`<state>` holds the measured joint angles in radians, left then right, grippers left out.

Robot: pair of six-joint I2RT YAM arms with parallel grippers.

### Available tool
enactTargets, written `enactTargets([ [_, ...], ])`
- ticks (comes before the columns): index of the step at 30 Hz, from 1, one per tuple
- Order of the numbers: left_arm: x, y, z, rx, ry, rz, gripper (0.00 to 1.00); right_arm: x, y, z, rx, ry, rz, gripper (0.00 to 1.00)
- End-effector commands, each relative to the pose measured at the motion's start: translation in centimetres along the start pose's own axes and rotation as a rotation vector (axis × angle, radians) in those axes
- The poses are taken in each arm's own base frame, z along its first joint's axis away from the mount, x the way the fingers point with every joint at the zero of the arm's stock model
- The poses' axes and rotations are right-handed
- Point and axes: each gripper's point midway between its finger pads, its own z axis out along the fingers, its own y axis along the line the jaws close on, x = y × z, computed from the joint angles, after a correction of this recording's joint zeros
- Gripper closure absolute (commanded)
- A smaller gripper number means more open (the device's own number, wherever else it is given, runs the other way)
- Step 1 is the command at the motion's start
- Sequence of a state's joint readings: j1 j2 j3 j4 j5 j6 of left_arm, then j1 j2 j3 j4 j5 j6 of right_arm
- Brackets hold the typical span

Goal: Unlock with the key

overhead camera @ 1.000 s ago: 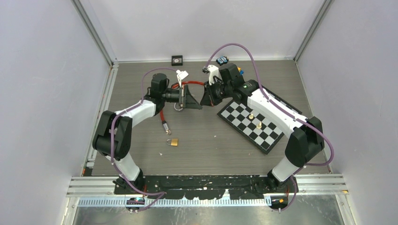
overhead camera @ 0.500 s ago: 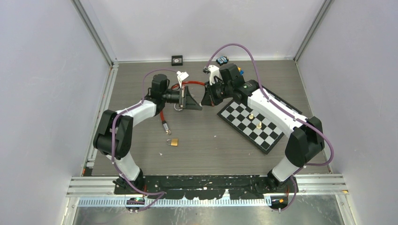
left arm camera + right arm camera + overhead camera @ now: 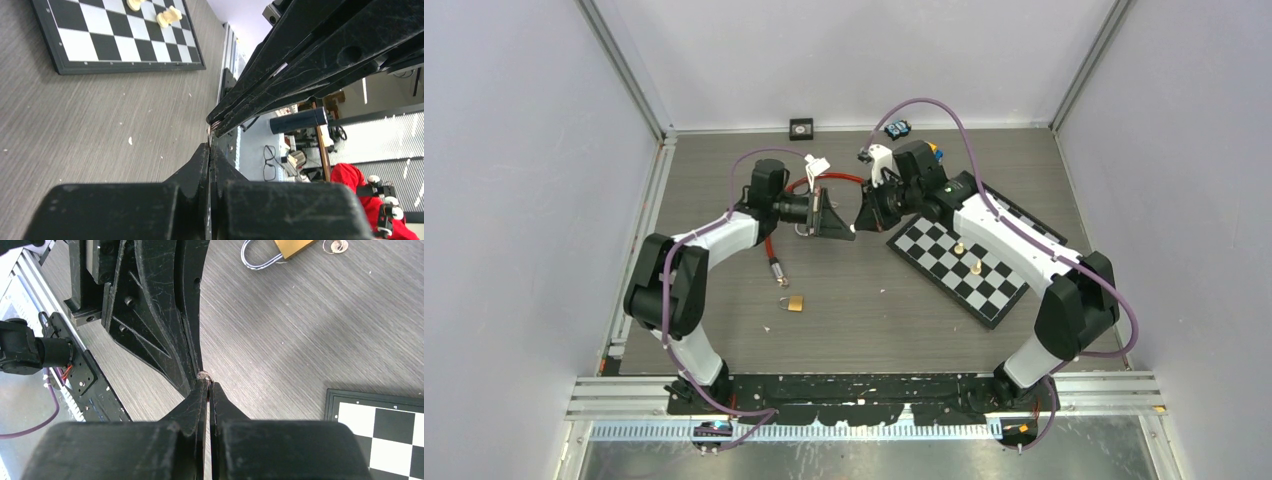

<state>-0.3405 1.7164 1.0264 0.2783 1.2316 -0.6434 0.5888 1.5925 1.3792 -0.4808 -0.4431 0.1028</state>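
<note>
My two grippers meet tip to tip above the table's middle. The right gripper (image 3: 861, 221) (image 3: 205, 382) is shut on a small silvery key (image 3: 204, 375) that just peeks out between its tips. My left gripper (image 3: 850, 232) (image 3: 209, 146) is shut too, jaws pressed together, its tips right against that key. Whether it also pinches the key is hidden. The brass padlock (image 3: 795, 302) (image 3: 292, 246) lies on the table nearer the arm bases, shackle pointing left. A small metal piece (image 3: 336, 246) lies beside it.
A chessboard (image 3: 1009, 290) (image 3: 115, 40) with two pale pieces lies under the right arm. A red cable (image 3: 770, 245) runs beneath the left arm. A black box (image 3: 801, 127) and a blue item (image 3: 897, 128) sit at the back.
The left gripper has closed its jaws at the right gripper's tips. Both arms have shifted slightly; the padlock has not moved.
</note>
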Motion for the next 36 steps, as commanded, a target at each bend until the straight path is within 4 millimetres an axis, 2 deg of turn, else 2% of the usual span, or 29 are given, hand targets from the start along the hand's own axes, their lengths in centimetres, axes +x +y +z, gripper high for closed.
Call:
enactTargets([
  [1,1.1,-0.8,-0.7,-0.016,0.07,0.108,1.0,-1.5,0.8,-2.2,-0.034,-0.067,-0.068,0.97],
  [8,3.2,-0.9,-1.7,-0.075,0.183,0.246,1.0,0.2,1.5,-2.1,-0.1,-0.017,-0.115,0.92],
  [12,4.1,-1.0,-2.0,-0.083,0.218,0.265,1.0,1.1,1.7,-2.0,-0.128,-0.002,-0.134,0.9],
  [18,4.6,-1.1,-2.3,-0.087,0.242,0.303,1.0,1.8,1.9,-2.2,-0.144,0.0,-0.154,0.78],
  [22,5.1,-1.7,-2.3,-0.071,0.264,0.344,1.0,1.4,2.1,-2.6,-0.14,-0.031,-0.156,0.6],
  [28,6.7,-2.7,-2.1,-0.049,0.322,0.421,1.0,1.3,3.8,-2.5,-0.248,-0.039,-0.145,0.55],
  [36,8.2,-4.6,-2.0,-0.008,0.343,0.541,1.0,3.4,5.6,-0.8,-0.435,-0.002,-0.067,0.49],
])
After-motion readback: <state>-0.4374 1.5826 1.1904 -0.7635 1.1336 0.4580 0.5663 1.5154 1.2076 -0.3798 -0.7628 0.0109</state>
